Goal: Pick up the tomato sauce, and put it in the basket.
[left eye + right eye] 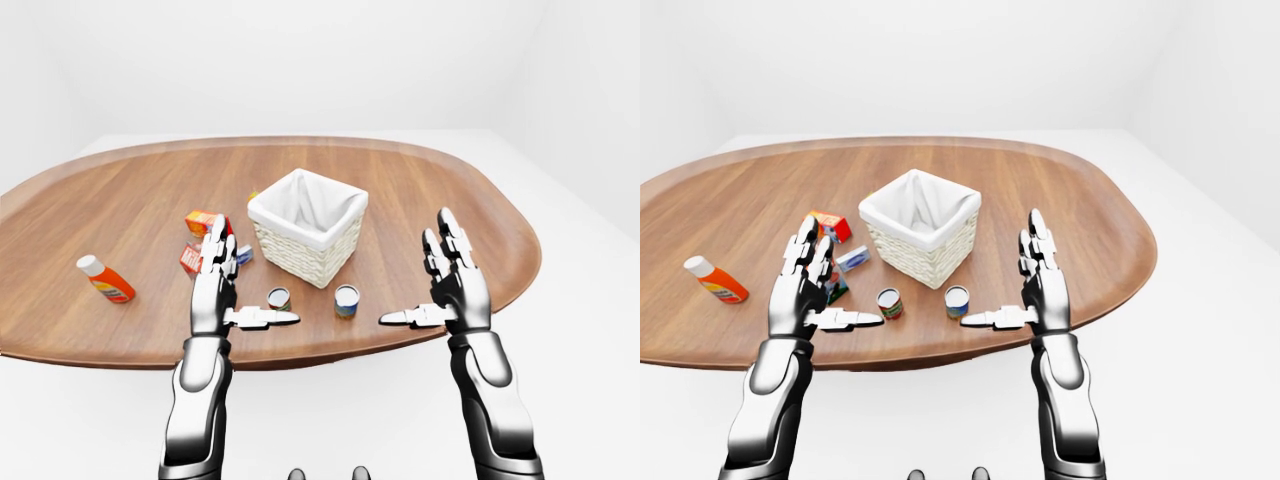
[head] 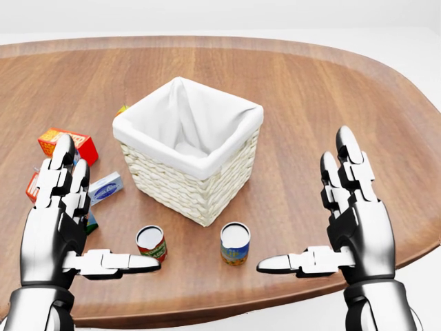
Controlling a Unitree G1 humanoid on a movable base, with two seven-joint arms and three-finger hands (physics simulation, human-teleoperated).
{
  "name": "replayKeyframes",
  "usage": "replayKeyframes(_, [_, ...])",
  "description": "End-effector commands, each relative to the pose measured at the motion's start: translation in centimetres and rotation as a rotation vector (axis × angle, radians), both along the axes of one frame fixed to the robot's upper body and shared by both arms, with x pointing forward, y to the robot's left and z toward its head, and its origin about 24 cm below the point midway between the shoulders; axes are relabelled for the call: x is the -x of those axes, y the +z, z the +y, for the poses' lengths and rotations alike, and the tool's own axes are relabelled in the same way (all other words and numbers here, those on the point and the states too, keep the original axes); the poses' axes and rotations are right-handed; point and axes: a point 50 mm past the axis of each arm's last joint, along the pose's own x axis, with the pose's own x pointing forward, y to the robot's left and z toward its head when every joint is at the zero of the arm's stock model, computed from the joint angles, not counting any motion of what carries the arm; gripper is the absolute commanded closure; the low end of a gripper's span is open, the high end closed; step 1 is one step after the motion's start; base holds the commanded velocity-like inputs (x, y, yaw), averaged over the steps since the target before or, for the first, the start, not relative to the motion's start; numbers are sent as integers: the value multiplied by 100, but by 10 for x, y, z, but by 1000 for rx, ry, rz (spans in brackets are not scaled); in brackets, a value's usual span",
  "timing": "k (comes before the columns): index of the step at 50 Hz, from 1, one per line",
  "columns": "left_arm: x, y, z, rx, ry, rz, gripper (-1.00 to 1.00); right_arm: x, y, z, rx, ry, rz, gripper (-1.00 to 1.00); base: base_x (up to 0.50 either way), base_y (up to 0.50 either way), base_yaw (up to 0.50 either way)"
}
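Tomato sauce can [image 2: 151, 242] stands upright near the bench [image 2: 310, 96] edge, just beside the left hand [image 2: 58, 227], untouched. A second can [image 2: 235, 243] stands to its right. Right hand [image 2: 351, 221] and left hand are spread open, empty. Beyond the cans sits the basket [image 2: 186, 148], then cartons at left.

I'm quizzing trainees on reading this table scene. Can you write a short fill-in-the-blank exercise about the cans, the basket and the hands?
1. The basket is lined with ____ cloth.
2. Below the basket in the head view stand ____ cans: the red can and the blue can.
3. The left hand and right hand are both ____, holding nothing.
4. The red can stands nearer the ____ hand.

Missing words: white; two; open; left
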Motion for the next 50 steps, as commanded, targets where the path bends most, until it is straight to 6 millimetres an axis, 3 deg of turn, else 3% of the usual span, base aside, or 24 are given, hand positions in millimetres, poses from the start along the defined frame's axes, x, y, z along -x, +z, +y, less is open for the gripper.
replayKeyframes(1, [0, 0, 0, -1, 1, 0, -100, 2, 3, 1, -9, 11, -16, -100, 50, 0, 0])
replayKeyframes(17, [0, 4, 0, -2, -2, -17, -100, 0, 1, 0, -12, 7, -7, -100, 48, 0, 0])
replayKeyframes(50, [1, 6, 0, -11, 0, -24, -100, -2, -3, 0, 5, -13, 14, -100, 0, 0, 0])
